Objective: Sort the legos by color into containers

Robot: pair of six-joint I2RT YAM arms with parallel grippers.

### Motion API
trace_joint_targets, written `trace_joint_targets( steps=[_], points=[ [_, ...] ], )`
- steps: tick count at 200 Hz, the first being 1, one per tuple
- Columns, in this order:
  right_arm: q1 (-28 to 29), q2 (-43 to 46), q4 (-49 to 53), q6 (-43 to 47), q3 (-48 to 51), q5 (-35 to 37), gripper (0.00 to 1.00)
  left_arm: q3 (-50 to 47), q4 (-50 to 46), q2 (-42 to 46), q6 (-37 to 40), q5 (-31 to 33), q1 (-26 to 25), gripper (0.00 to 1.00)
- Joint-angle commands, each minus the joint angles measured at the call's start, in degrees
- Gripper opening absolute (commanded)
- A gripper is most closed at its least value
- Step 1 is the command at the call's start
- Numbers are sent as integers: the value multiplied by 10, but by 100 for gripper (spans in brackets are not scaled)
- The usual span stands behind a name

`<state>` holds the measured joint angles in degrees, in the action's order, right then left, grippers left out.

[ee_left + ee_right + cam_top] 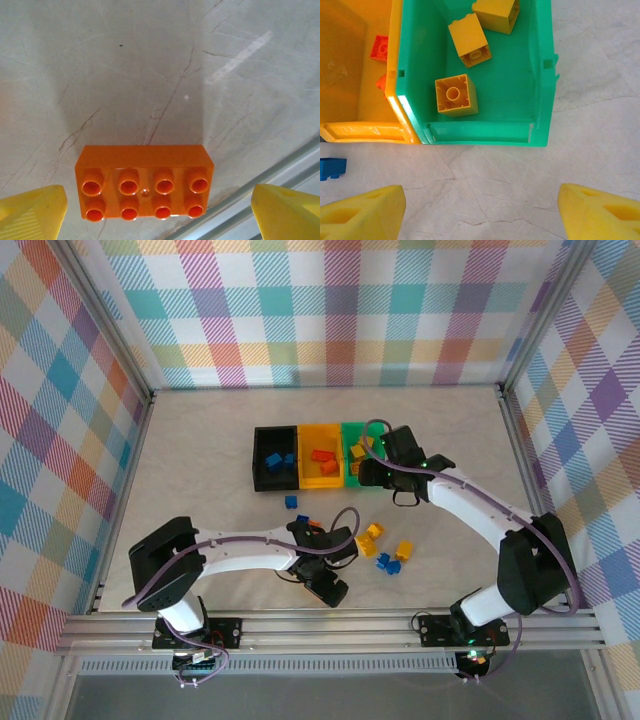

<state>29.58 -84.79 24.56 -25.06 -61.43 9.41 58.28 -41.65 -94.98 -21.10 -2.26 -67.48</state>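
An orange two-by-four lego [144,182] lies studs up on the table, and my left gripper [160,216] stands open around it with both yellow fingers clear of its ends. From above, that gripper [316,533] is at the table's near middle. The black bin [274,461] holds blue legos, the yellow-orange bin [321,456] orange ones. The green bin [520,85] holds three yellow legos [456,95]. My right gripper [482,212] hangs open and empty over bare table just in front of the green bin's near wall [368,464].
Loose legos lie between the arms: a blue one [291,502], yellow ones [373,532] [404,550], and a blue [385,562] and orange [394,567] pair. A blue lego [331,168] sits near the yellow-orange bin's corner. The near rail [270,182] runs close to the left gripper.
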Motion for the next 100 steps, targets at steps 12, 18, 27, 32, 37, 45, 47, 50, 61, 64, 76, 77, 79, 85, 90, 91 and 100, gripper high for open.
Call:
trace_joint_targets(
  steps=[12, 18, 27, 32, 37, 45, 47, 50, 61, 64, 76, 77, 79, 85, 90, 91, 100],
  points=[
    [-7, 21, -11, -3, 10, 5, 80, -10, 4, -23, 16, 24, -9, 89],
    [-8, 22, -12, -3, 11, 6, 80, -10, 4, -25, 17, 29, -11, 87],
    [-10, 24, -13, -3, 12, 6, 80, -12, 5, -28, 19, 37, -14, 85],
    [-11, 24, -12, -3, 13, 6, 80, -14, 6, -29, 18, 43, -15, 83],
    [-11, 24, -13, -3, 14, 7, 80, -16, 7, -29, 18, 46, -16, 81],
    [-14, 24, -13, -4, 15, 6, 80, -18, 8, -32, 17, 53, -18, 77],
    [-14, 24, -13, -4, 15, 6, 80, -18, 9, -33, 17, 54, -19, 76],
    [-14, 24, -13, -4, 16, 6, 80, -19, 10, -33, 17, 55, -20, 74],
    [-15, 24, -15, -6, 17, 5, 80, -20, 10, -35, 15, 62, -24, 70],
    [-15, 24, -15, -6, 17, 5, 80, -20, 10, -36, 15, 62, -24, 69],
    [-17, 25, -15, -6, 18, 5, 80, -22, 13, -34, 14, 65, -26, 64],
    [-17, 25, -15, -6, 18, 5, 80, -22, 13, -34, 14, 65, -26, 64],
    [-17, 25, -15, -7, 18, 5, 80, -23, 13, -34, 13, 66, -26, 63],
    [-18, 26, -15, -6, 18, 6, 80, -23, 14, -32, 12, 69, -26, 61],
    [-18, 25, -16, -7, 18, 5, 80, -23, 13, -29, 11, 72, -26, 59],
    [-18, 25, -15, -7, 18, 5, 80, -23, 13, -28, 11, 72, -26, 58],
    [-19, 25, -16, -7, 17, 5, 80, -22, 11, -22, 10, 80, -26, 56]
  ],
)
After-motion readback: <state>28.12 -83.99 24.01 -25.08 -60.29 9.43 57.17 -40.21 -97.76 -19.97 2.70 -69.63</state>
